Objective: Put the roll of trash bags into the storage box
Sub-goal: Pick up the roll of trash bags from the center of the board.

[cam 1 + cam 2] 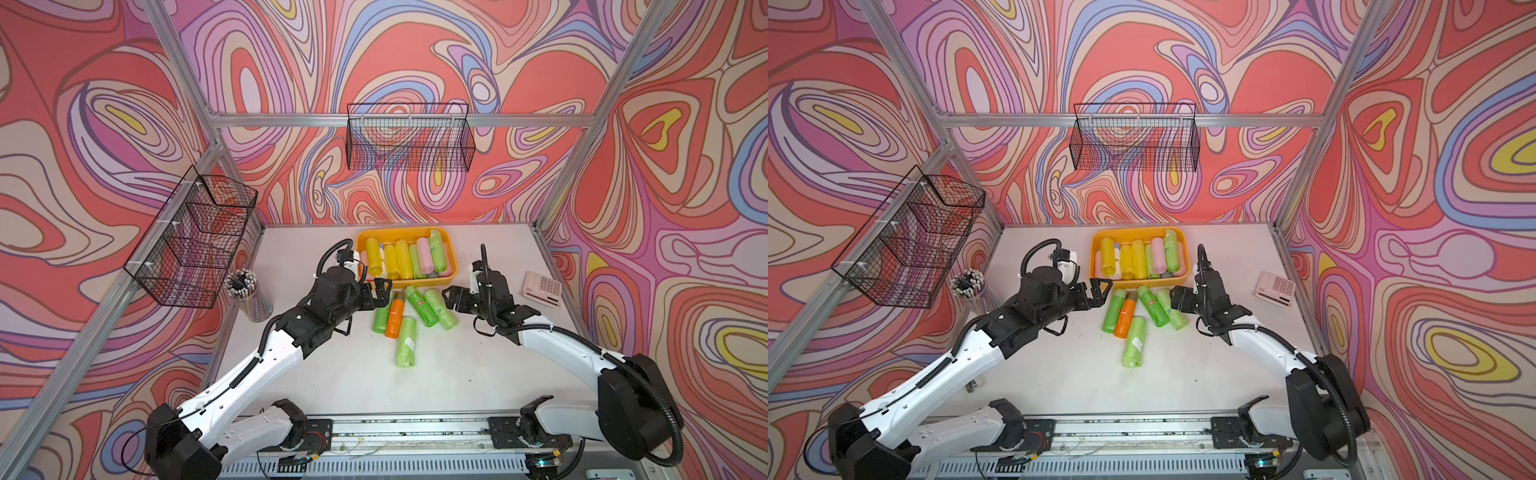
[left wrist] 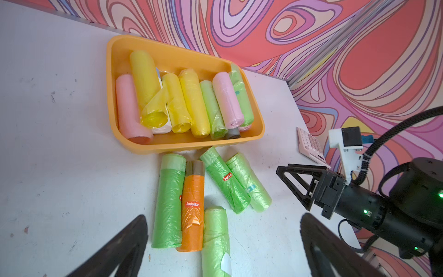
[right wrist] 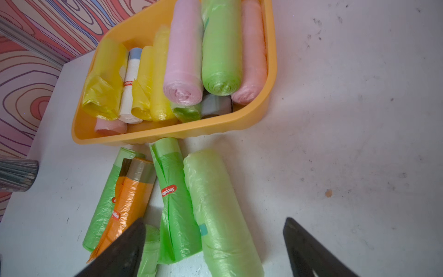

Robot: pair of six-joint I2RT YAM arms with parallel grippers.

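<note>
So the right claw (image 3: pixel 214 220) is spread wide with nothing in it, hanging over a pale green roll of crinkly plastic trash bags (image 3: pixel 215 203). That roll lies on the scuffed white tabletop (image 3: pixel 347 144), just in front of the box, not in it yet. I'd guess it's the one being gone for.

Trouble is, a darker green roll with a red label (image 3: pixel 172 203) lies right up against it. The finger on that side could land on the neighbour or scoop up both. The film looks slick and loose too, so a squeeze near one end might let it squirt out or start unwinding.

Past those, an orange roll (image 1: pixel 394 316), a green roll beside it (image 1: pixel 380 318) and another green roll nearer the robot (image 1: pixel 405 347) wait on the table as well.

The shallow orange-yellow plastic storage box (image 3: pixel 203 128) is already packed, rolls stacked on rolls. Anything dropped on top could tumble back over the low rim.

The left claw (image 1: pixel 380 293) is also spread and empty, hovering close by the same pile. If both arms reach in together they could bump.
</note>
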